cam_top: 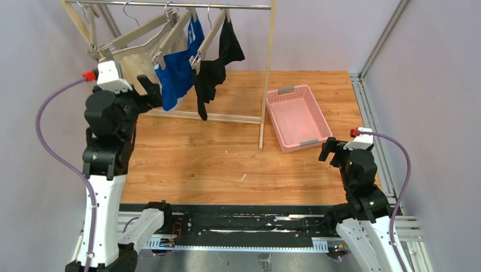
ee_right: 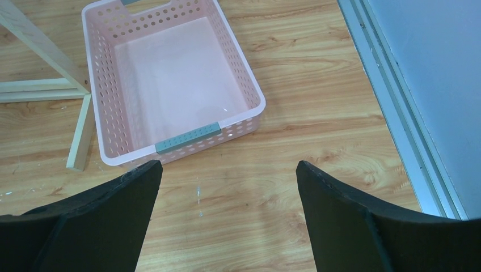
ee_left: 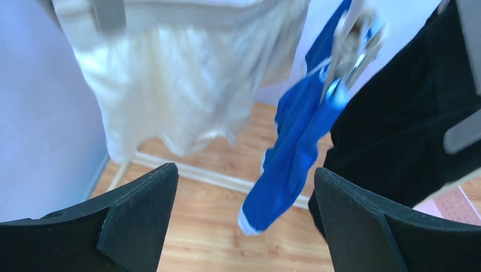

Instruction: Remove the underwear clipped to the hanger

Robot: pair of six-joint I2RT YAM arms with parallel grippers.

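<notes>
Three briefs hang clipped to wooden hangers on a rail at the back left: cream-beige (cam_top: 136, 62), bright blue (cam_top: 177, 71) and black (cam_top: 212, 76). My left gripper (cam_top: 146, 89) is raised in front of them, open and empty, close to the lower edge of the cream and blue ones. In the left wrist view the cream briefs (ee_left: 176, 85), blue briefs (ee_left: 295, 153) and black briefs (ee_left: 397, 136) hang just beyond the open left gripper (ee_left: 244, 192). My right gripper (cam_top: 328, 149) is open and empty, low by the pink basket (cam_top: 283, 127).
The wooden clothes rack (cam_top: 266, 68) stands on the wooden table, its base rail (cam_top: 215, 117) running across. The pink basket's near rim (ee_right: 187, 139) lies just ahead of my right gripper (ee_right: 227, 192). A metal frame rail (ee_right: 391, 113) runs along the table's right edge.
</notes>
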